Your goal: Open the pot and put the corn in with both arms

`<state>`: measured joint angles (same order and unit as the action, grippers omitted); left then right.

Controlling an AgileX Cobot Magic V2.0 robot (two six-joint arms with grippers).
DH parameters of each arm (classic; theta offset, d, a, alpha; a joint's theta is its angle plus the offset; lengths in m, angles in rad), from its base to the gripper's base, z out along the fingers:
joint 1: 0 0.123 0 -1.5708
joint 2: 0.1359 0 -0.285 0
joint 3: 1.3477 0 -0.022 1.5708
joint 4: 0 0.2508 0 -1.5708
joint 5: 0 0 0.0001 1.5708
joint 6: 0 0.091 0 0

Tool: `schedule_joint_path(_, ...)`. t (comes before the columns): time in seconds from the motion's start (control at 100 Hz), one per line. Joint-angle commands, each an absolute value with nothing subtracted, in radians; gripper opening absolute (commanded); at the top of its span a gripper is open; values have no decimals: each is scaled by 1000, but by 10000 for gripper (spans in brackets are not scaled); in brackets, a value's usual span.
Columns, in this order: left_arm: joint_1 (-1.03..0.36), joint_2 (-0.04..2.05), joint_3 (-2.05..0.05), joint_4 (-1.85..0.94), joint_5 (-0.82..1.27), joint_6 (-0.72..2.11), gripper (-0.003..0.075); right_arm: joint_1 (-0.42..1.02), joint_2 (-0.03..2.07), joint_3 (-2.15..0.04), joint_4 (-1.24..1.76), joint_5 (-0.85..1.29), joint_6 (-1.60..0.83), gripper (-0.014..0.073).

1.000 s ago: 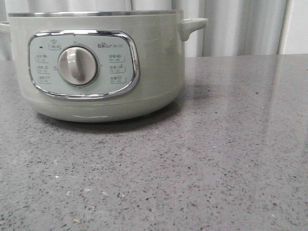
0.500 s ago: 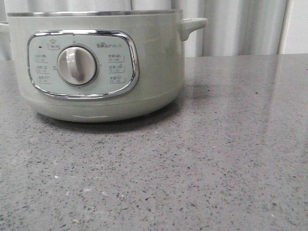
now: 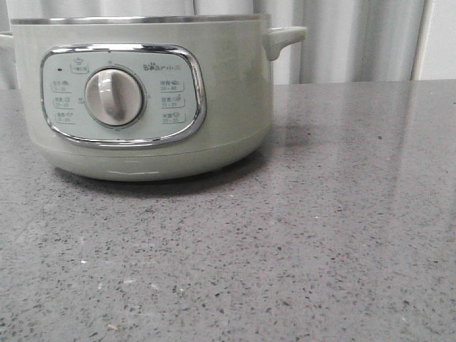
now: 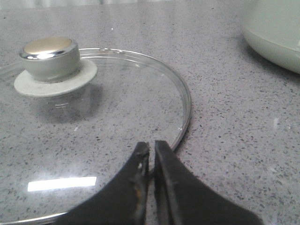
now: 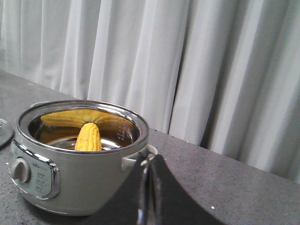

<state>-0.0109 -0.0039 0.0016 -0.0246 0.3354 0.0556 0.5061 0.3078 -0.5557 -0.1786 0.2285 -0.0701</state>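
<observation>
**Corn in the open pot, both grippers closed and empty**

Nothing in the front view has shifted since the earlier frames: the pot (image 3: 142, 100) sits in the upper left of the frame on the grey speckled table (image 3: 320, 235), its dial (image 3: 114, 97) facing the camera.

In the right wrist view the corn (image 5: 88, 137) stands upright inside the pot (image 5: 79, 159), its yellow mirrored on the steel inner wall. The right gripper (image 5: 149, 161) hangs in the lower middle of that frame, jaws pressed together, holding nothing.

In the left wrist view the glass lid (image 4: 93, 131) lies flat on the table, knob (image 4: 49, 57) up, at upper left. The left gripper (image 4: 151, 150), jaws nearly touching and empty, is at the lid's rim.
</observation>
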Motion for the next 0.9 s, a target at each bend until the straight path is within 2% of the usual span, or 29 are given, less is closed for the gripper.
schedule_joint_path(0.0, -9, -38, 8, -25, 303, 47, -20, 498, 316, -576, -192, 144, -81, -55)
schedule_joint_path(0.3, -9, -38, 8, -25, 303, 47, -20, 474, 314, -507, -224, 281, -81, -55)
schedule_joint_path(0.55, -9, -38, 8, -25, 303, 47, -20, 274, 314, -273, -183, 54, -81, -55)
schedule_joint_path(0.69, -9, -38, 8, -25, 303, 47, -20, 181, 288, -190, -103, 96, -81, -55)
schedule_joint_path(0.89, -9, -38, 8, -25, 303, 47, -20, 92, 103, -114, -103, 213, -81, -55)
